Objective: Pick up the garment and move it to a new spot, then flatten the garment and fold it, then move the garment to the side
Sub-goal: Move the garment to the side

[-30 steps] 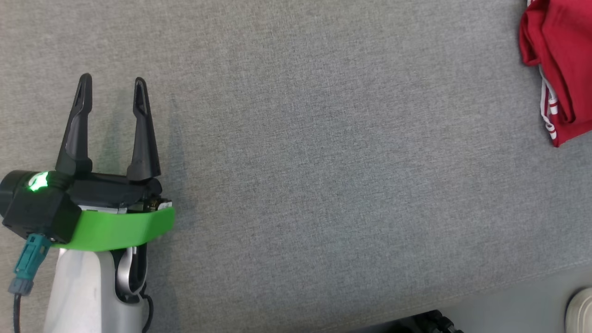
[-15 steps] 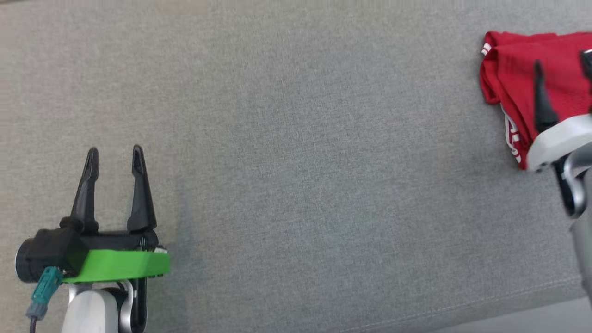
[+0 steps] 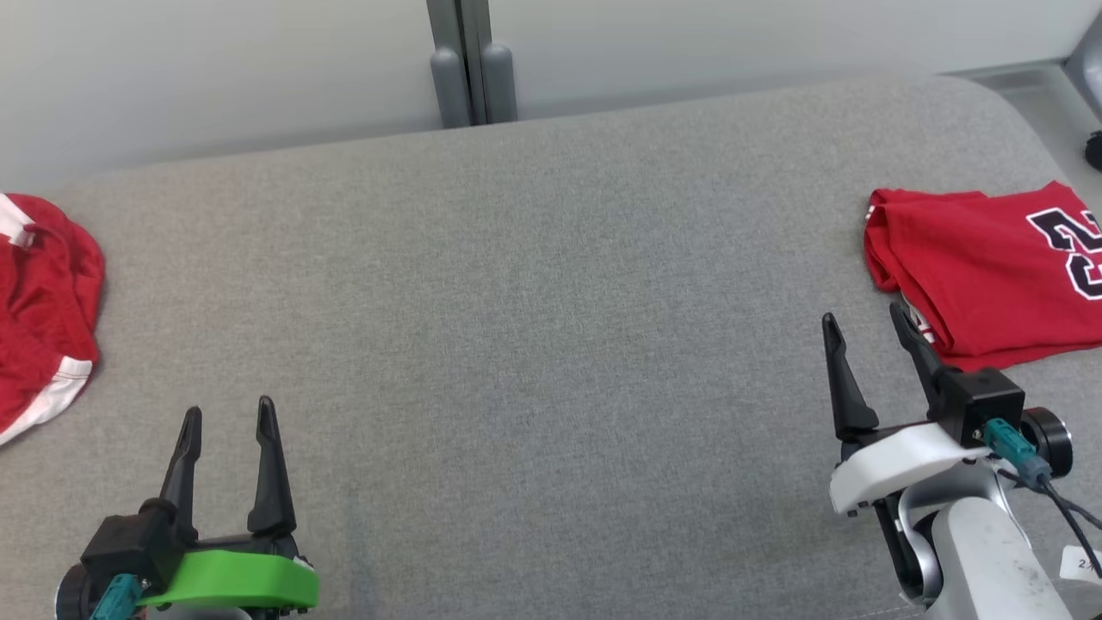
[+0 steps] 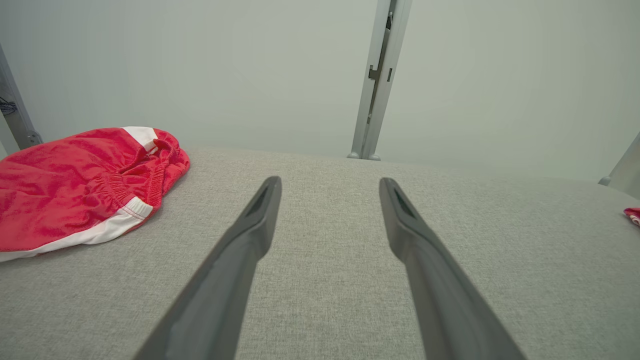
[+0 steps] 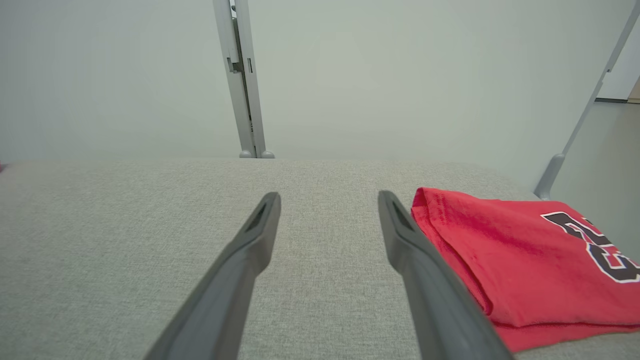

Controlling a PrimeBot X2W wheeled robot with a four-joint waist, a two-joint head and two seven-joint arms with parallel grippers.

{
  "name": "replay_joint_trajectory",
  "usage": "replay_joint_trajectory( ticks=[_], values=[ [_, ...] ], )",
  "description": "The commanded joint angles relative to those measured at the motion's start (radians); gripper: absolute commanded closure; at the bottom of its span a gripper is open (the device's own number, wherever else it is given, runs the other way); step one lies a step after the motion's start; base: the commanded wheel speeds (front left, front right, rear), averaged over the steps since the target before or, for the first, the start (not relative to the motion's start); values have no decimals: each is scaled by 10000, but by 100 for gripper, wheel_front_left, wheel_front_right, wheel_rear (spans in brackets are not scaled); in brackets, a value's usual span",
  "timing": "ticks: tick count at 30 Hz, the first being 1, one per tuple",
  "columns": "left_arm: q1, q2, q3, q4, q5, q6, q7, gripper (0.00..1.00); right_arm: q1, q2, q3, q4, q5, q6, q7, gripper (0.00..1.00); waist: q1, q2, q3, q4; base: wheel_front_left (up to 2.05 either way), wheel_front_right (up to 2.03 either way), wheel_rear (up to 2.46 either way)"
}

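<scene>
A red fabric jersey [image 3: 973, 275] with dark, white-edged numerals lies folded flat in a neat rectangle at 3 o'clock on the grey upholstered surface [image 3: 551, 301], numerals up. Well apart, at 9 o'clock, red fabric shorts [image 3: 39, 319] with white trim lie crumpled in a loose heap, the elastic waistband bunched.

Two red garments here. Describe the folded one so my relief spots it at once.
On the grey padded table, look to the robot's right side, just beyond the right claw. The folded jersey lies flat there; unlike the crumpled, white-trimmed red shorts at the far left, it bears dark numerals.
</scene>
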Motion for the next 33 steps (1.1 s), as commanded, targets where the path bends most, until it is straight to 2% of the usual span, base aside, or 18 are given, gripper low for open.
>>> replay_joint_trajectory(
  ticks=[1, 7, 17, 33],
  values=[
    [228, -2, 4, 106, 1, 64, 2, 0, 266, 76, -53, -91, -42, -19, 29, 0, 1, 0, -945, 282, 0, 0, 0],
    [452, -1, -7, 478, 12, 84, 2, 0, 684, 333, 178, -79, -62, -19, 34, 0, 1, 0, -1212, 115, 0, 0, 0],
    [797, -1, -89, 365, -244, 247, 2, 0, 964, 411, 377, 35, 132, -19, 104, 0, 1, 0, -1419, -117, 0, 0, 0],
    [714, -1, -177, 482, -296, 219, 2, 0, 856, 444, 263, 505, 154, -19, 152, 0, 1, 0, -1236, -51, 0, 0, 0]
  ],
)
